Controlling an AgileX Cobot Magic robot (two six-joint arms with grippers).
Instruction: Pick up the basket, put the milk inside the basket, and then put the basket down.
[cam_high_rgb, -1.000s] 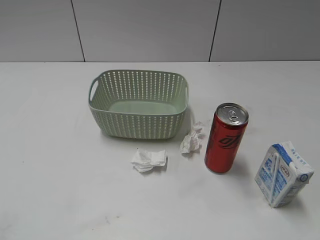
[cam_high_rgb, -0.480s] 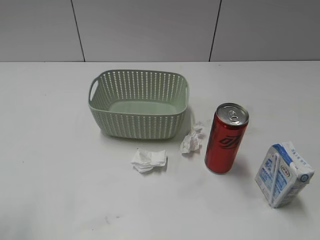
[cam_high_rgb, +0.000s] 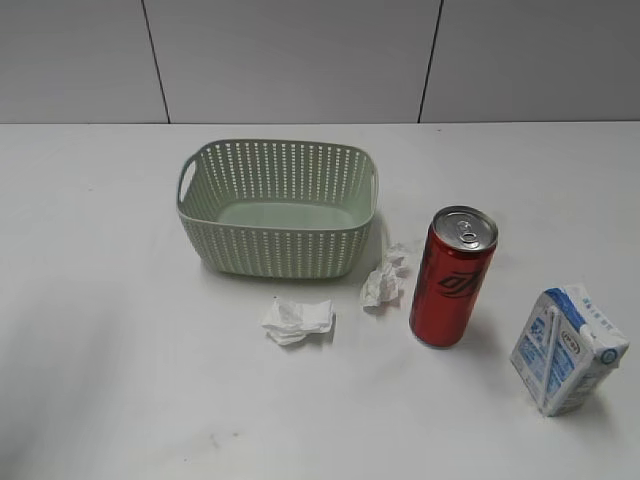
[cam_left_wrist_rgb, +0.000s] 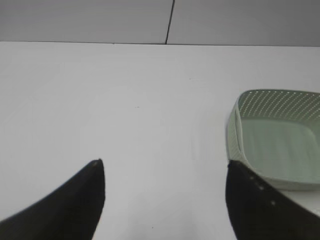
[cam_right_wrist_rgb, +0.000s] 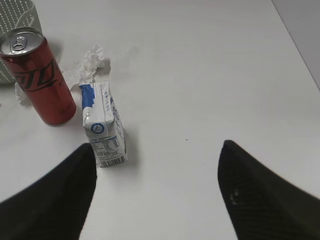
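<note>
The pale green slotted basket (cam_high_rgb: 277, 207) stands empty on the white table, back centre; its left end also shows in the left wrist view (cam_left_wrist_rgb: 272, 140). The white-and-blue milk carton (cam_high_rgb: 566, 347) stands at the front right, and in the right wrist view (cam_right_wrist_rgb: 104, 124) it is just ahead of the left finger. My left gripper (cam_left_wrist_rgb: 164, 167) is open and empty over bare table, left of the basket. My right gripper (cam_right_wrist_rgb: 157, 150) is open and empty, just right of the milk. Neither gripper shows in the exterior view.
A tall red soda can (cam_high_rgb: 452, 276) stands between basket and milk; it also shows in the right wrist view (cam_right_wrist_rgb: 38, 75). Two crumpled white tissues (cam_high_rgb: 298, 320) (cam_high_rgb: 385, 277) lie in front of the basket. The table's right edge (cam_right_wrist_rgb: 295, 40) is near the right gripper.
</note>
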